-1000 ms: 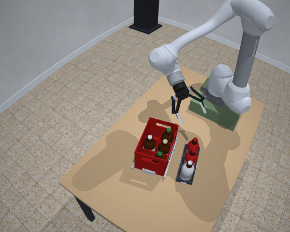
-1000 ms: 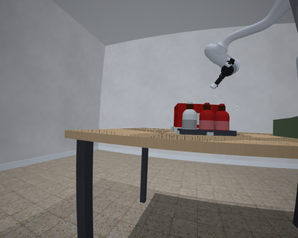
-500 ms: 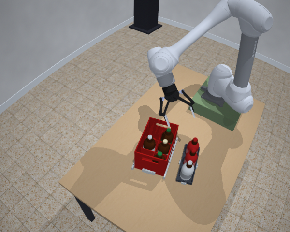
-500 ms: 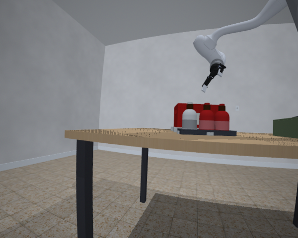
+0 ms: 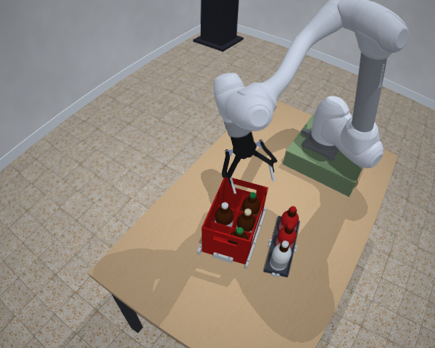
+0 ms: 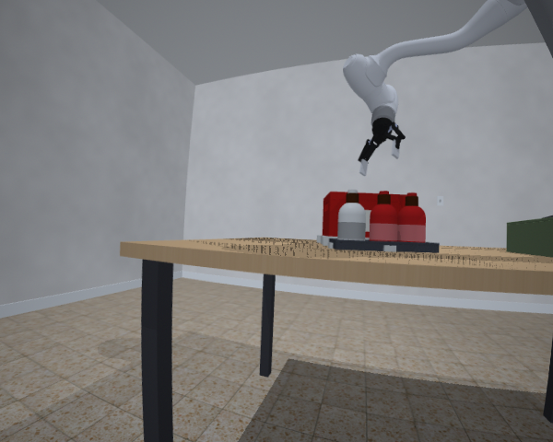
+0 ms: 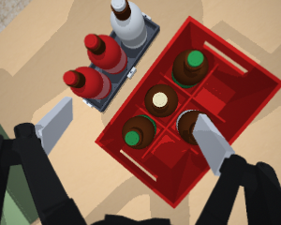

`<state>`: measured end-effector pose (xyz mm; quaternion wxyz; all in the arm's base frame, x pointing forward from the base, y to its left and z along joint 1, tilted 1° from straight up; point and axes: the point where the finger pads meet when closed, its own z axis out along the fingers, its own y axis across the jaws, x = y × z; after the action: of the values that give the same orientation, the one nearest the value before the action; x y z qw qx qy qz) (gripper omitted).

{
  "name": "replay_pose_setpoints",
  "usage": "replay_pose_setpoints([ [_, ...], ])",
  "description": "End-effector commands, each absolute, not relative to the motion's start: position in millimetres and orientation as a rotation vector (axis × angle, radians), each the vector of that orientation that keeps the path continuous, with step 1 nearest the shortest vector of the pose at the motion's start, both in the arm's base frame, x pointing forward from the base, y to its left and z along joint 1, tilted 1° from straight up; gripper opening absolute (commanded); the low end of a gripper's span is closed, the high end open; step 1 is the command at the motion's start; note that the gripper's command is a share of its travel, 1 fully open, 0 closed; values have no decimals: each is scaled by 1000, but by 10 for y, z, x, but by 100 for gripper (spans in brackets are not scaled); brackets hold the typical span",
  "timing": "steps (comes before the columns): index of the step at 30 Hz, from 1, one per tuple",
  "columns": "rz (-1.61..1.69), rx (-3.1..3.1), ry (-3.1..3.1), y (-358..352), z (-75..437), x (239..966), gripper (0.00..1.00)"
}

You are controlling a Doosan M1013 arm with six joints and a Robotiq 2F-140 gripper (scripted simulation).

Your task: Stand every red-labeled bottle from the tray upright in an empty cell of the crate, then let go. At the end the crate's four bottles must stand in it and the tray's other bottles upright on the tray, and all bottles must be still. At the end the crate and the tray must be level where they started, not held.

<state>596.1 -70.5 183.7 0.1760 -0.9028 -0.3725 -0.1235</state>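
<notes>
The claw hangs wide and empty; the 2 red bottles stand on the tray beside the crate, probably stiff, smooth and slippery, so best gripped squarely around their broad bodies.

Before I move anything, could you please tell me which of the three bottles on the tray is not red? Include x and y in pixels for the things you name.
The white bottle (image 5: 280, 258) (image 6: 351, 223) (image 7: 129, 27), at one end of the tray; its white body and cap distinguish it from the two red bottles.
</notes>
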Motion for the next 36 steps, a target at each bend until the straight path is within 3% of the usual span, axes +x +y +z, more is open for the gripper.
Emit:
replay_pose_setpoints([
  [1,-305,-2581,-1115,-783,1797,6020,100],
  [20,28,-2699,-1633,-1451,1560,6579,100],
  [21,28,-2699,-1633,-1451,1560,6579,0],
  [36,28,-2699,-1633,-1451,1560,6579,0],
])
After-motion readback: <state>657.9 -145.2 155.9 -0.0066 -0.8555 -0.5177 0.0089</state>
